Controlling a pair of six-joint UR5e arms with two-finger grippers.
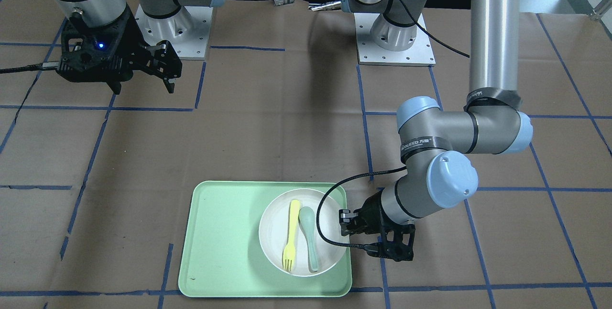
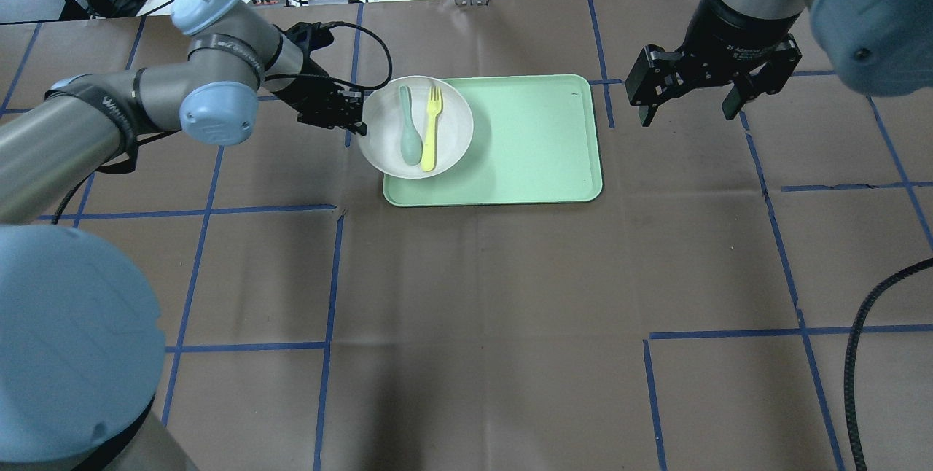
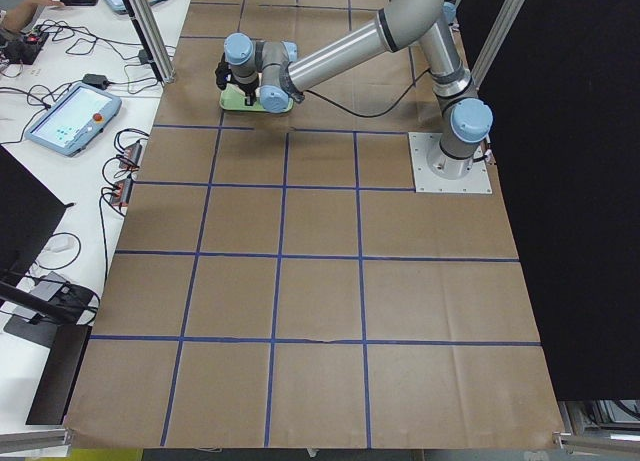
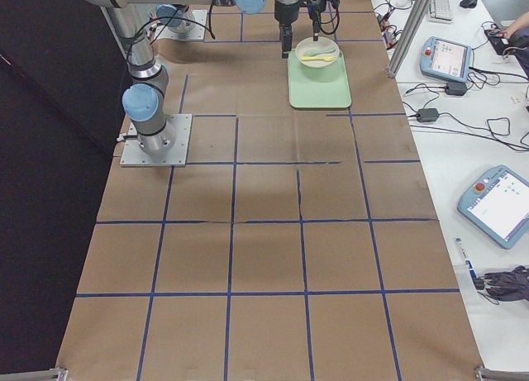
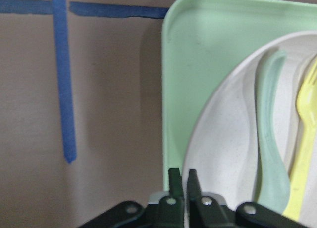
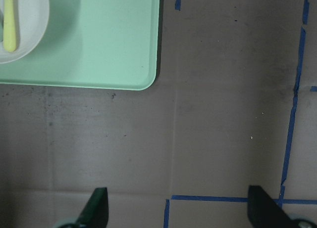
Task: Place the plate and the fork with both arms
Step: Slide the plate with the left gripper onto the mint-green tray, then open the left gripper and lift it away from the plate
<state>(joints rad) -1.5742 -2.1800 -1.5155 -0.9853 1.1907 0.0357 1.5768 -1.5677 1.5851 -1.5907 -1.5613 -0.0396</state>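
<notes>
Front-facing view: the plate (image 1: pixel 275 235) is on the mint-green tray (image 1: pixel 220 242), at the tray end nearest the left arm (image 1: pixel 444 127). The fork (image 1: pixel 290 232) lies in the plate, and a grey-green spoon (image 1: pixel 310 239) lies just beside it, roughly parallel. The left gripper (image 1: pixel 345 223) is low at the plate's rim. The right gripper (image 1: pixel 143 90) is well apart, close to its own base, over bare desk (image 1: pixel 287 132). Its fingers are spread and hold nothing.

Overhead view: the layout is the same. The plate's rim on the left gripper's side reaches past the tray's short edge here. I cannot tell if the plate lies flat or is raised. The right gripper hangs beyond the tray's opposite end, wide open and empty.

Exterior left view: the left arm stretches out to the far tray. The gripper and plate are too small to judge.

Exterior right view: the plate with the fork sits at the tray's far end. Gripper detail is too small to read.

Left wrist view: the two fingers are almost together, pinched on the plate's rim. The spoon and fork are at the right, a tray corner is above, and blue tape lines (image 5: pixel 64 89) are on the desk.

Right wrist view: the fingers are far apart at the bottom corners with only desk between them. A tray corner, a slice of the plate and one end of the fork show at upper left.
</notes>
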